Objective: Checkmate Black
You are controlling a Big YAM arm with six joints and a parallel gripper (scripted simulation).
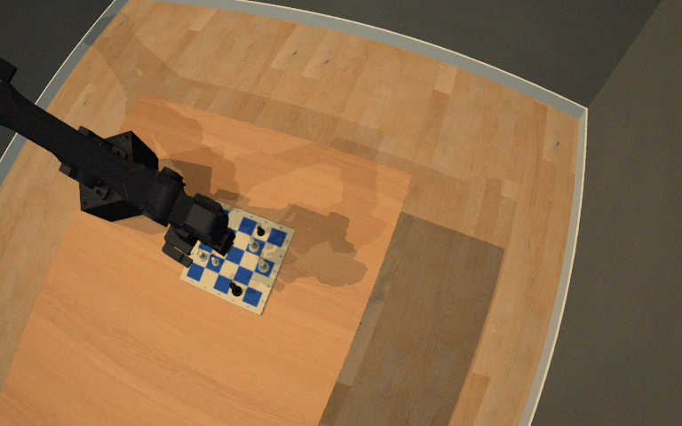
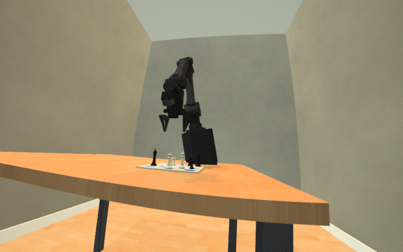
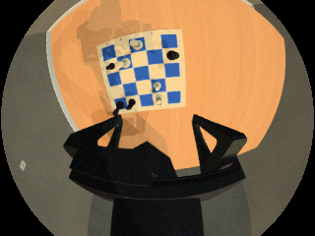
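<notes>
A small blue-and-cream chessboard (image 1: 251,297) (image 2: 166,168) (image 3: 169,41) lies on the wooden table. White pieces stand mid-board (image 1: 254,245) (image 1: 263,264) (image 1: 215,261) (image 1: 202,256). One black piece (image 1: 259,230) stands near the far edge and another black piece (image 1: 234,287) near the front edge. In the exterior view a tall black king (image 2: 154,157) stands at the board's left, with two tall white pieces (image 2: 169,160) (image 2: 181,159) beside it. My gripper (image 1: 198,236) (image 2: 175,124) (image 3: 157,118) is open and empty. It hangs high above the board's edge nearest the arm base and hides that corner in the top view.
The black arm base (image 2: 199,147) stands on the table right behind the board. The table (image 1: 125,326) (image 2: 88,178) extends wide to the front and left. The table's right edge runs a little beyond the board.
</notes>
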